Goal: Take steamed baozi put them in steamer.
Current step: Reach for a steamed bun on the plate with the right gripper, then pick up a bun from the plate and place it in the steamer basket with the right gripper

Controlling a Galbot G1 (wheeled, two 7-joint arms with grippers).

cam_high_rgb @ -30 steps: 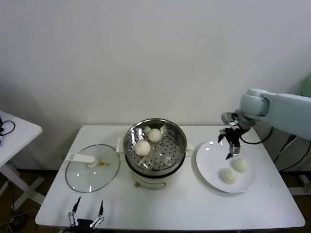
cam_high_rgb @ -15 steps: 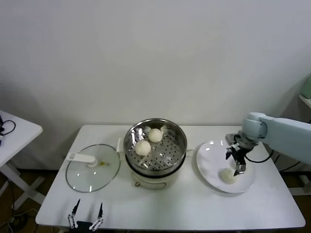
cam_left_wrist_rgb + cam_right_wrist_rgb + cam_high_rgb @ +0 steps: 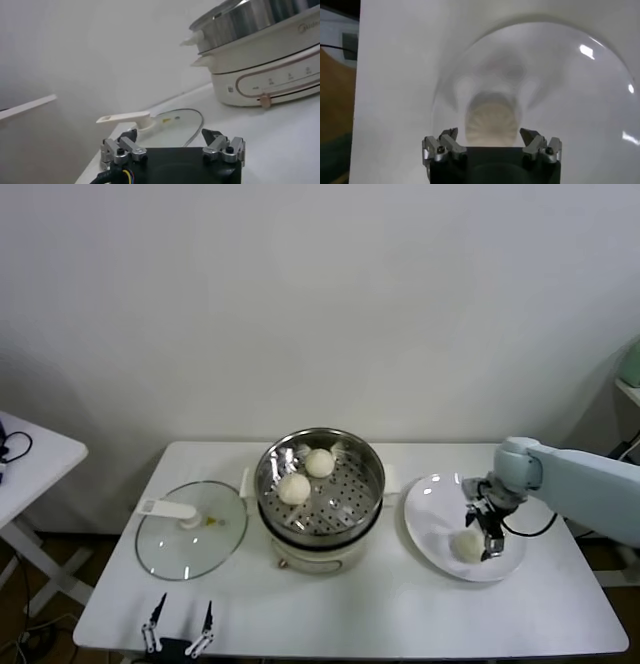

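The steamer [image 3: 372, 474] stands mid-table on its cream pot and holds two baozi [image 3: 294, 488] [image 3: 319, 463]. The white plate [image 3: 425, 509] lies to its right. One baozi [image 3: 466, 546] shows on the plate in the head view. My right gripper [image 3: 487, 534] is low over the plate beside it. In the right wrist view the gripper [image 3: 491, 134] is open, with a pleated baozi [image 3: 491, 120] lying between its fingers on the plate [image 3: 570, 90]. My left gripper [image 3: 178, 629] is parked open at the table's front left edge, and it also shows in its wrist view [image 3: 170, 135].
A glass lid [image 3: 190, 534] with a white handle lies left of the steamer, and shows in the left wrist view [image 3: 170, 122]. A small white side table [image 3: 30, 459] stands at the far left. The table's right edge is close to the plate.
My right gripper has come down from above the plate's far side to low over the plate. It now covers the right-hand baozi in the head view.
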